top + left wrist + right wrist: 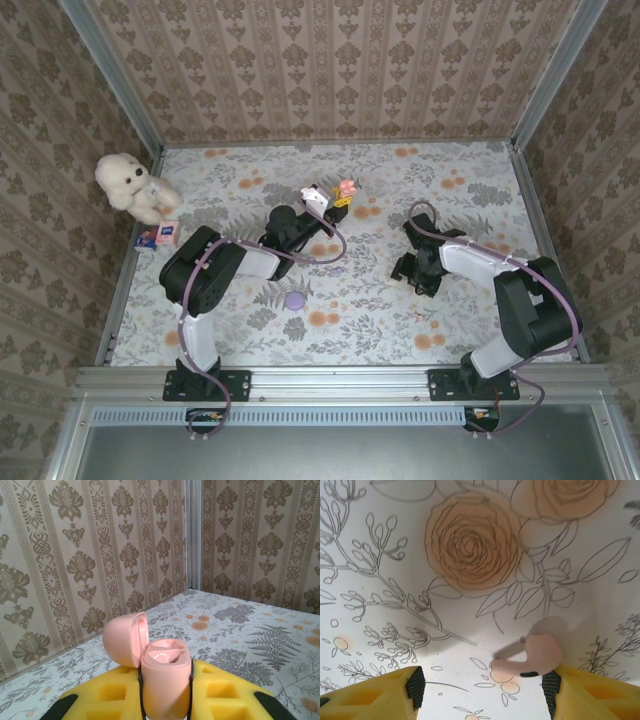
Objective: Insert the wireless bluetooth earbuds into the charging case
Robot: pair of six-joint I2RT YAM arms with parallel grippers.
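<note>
My left gripper (166, 700) is shut on an open pale pink charging case (165, 677). Its lid (124, 640) is tipped back to the left and its two wells are bare. In the top view the same case (347, 188) is held up beyond mid-table by the left gripper (338, 198). A pale pinkish earbud (540, 655) lies on the floral cloth, close against the right-hand pad (549, 687) of my open right gripper (482, 687). That right gripper (408, 268) hangs low over the cloth. A tiny lilac bit (337, 270), probably the other earbud, lies on the cloth between the arms.
A round purple case (295, 299) lies near the left arm. A white teddy bear (130, 185) and a small box (158, 235) sit at the left edge. Patterned walls enclose the table (480, 200) on three sides.
</note>
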